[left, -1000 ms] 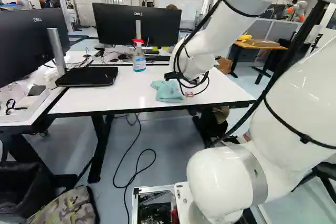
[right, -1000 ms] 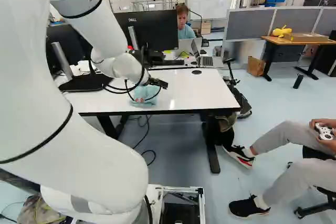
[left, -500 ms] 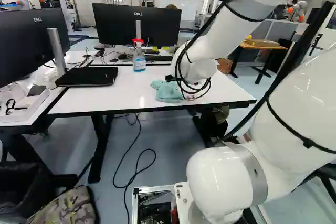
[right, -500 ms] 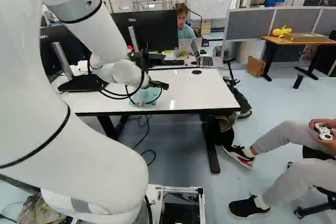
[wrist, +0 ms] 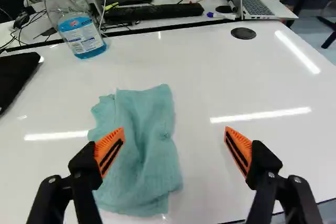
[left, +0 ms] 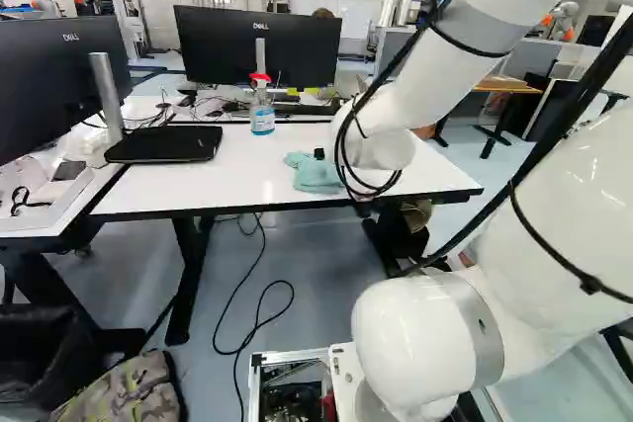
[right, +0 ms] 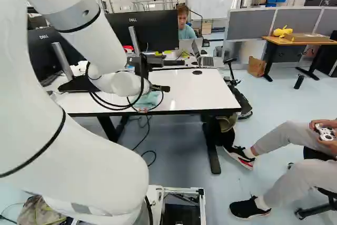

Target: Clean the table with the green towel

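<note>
Room to pass lies over the worktop (wrist: 205,72) between the towel (wrist: 147,156) and the cable grommet (wrist: 243,33); the spray bottle (wrist: 83,35) and the monitor (left: 218,42), seemingly close behind it, obstruct the far side.

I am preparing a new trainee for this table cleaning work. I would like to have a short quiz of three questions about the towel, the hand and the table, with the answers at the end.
1. True or false: the hand is open, and the towel lies on the table.
2. Choose one. Which thing also stands on this table, farther from the hand than the towel?
A) a mug
B) a spray bottle
C) a plant
3. Fill in the colour: in the left base view, the bottle's top is ____.

Key: 1 true; 2 B; 3 red.
</note>
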Controlling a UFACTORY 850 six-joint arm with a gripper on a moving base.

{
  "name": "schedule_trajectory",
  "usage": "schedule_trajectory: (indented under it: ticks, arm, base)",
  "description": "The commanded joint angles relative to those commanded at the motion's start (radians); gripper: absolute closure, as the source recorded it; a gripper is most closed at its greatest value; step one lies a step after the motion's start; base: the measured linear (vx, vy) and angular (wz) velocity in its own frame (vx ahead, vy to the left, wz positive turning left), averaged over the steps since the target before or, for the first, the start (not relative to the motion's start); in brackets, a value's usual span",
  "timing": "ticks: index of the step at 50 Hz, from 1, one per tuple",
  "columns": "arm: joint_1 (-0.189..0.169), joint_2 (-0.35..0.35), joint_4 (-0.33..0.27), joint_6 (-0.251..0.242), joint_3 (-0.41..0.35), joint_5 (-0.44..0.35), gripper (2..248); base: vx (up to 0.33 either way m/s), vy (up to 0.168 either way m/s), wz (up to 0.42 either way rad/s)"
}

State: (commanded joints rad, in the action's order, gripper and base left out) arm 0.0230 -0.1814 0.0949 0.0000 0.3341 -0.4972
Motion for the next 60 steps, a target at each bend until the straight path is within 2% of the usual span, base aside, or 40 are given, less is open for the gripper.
schedule_trajectory:
  ticks: [30,60]
  arm:
    - [-0.014,-0.058,-0.057,0.000,-0.148,-0.224,3]
    - [-0.021,-0.091,-0.088,0.000,-0.229,-0.349,3]
  base:
    - [0.000,0.000,0.000]
    - [0.000,0.000,0.000]
